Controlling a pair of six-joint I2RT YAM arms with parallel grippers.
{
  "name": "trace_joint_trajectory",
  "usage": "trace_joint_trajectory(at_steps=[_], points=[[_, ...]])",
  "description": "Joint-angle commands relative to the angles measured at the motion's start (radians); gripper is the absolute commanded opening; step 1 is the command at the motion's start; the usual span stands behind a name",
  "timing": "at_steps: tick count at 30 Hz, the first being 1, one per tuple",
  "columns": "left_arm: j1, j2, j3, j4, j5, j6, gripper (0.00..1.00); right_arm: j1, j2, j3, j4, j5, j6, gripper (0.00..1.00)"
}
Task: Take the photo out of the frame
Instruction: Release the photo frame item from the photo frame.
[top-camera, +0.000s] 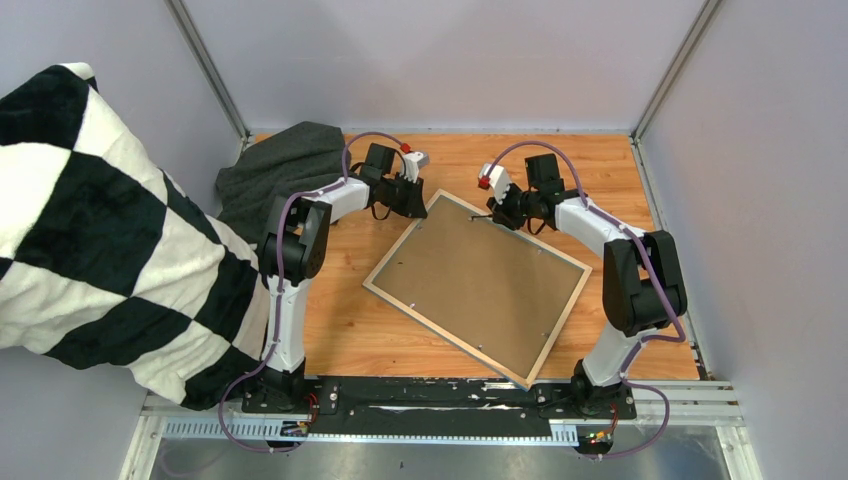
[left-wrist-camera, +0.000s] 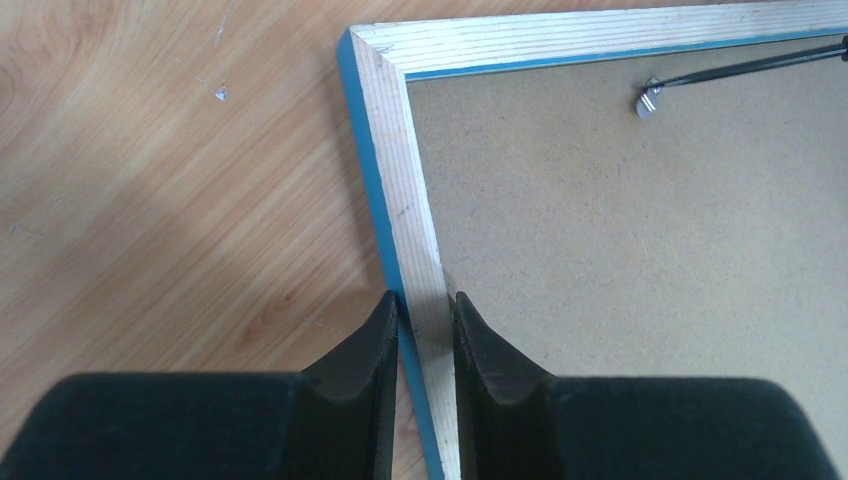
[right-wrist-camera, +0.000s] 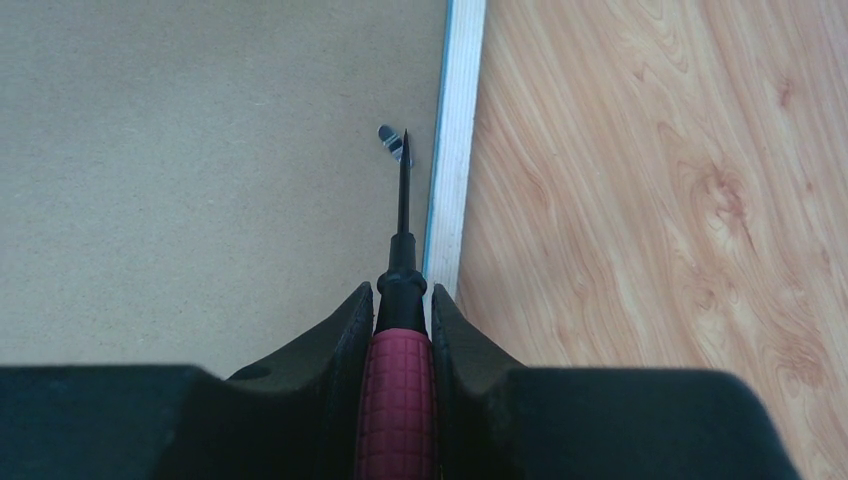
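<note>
The frame (left-wrist-camera: 400, 190) lies face down on the bench (left-wrist-camera: 150, 200), backing board (left-wrist-camera: 620, 250) up and the photo hidden beneath. The left end effector (left-wrist-camera: 425, 320) is clamped on its side rail, with a corner just ahead. The right end effector (right-wrist-camera: 400, 310) grips a red-handled screwdriver (right-wrist-camera: 398, 400) whose shaft runs straight ahead, parallel to the rail just right of it, with its tip at 1 metal tab (right-wrist-camera: 395, 143), so the right arm seems the one placed to turn that tab.
</note>
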Motion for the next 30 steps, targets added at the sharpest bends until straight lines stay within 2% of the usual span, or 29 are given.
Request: trace_joint_trajectory(at_steps=[1,12,20,24,30], points=[[-0.028,0.084,-0.038,-0.147,0.019,0.023,0.0,0.011,0.013,0.001,-0.061,-0.074,-0.024,0.0],[-0.028,0.084,-0.038,-0.147,0.021,0.023,0.0,0.018,-0.001,0.007,-0.076,-0.072,-0.031,0.0],[-0.028,0.084,-0.038,-0.149,0.02,0.022,0.0,0.01,-0.114,-0.001,-0.143,-0.058,-0.061,0.0],[-0.028,0.084,-0.036,-0.148,0.019,0.024,0.0,-0.054,-0.228,-0.062,-0.147,-0.077,-0.022,0.0],[-0.028,0.084,-0.037,-0.149,0.02,0.024,0.0,-0.245,-0.379,-0.2,-0.133,-0.205,-0.031,0.0]])
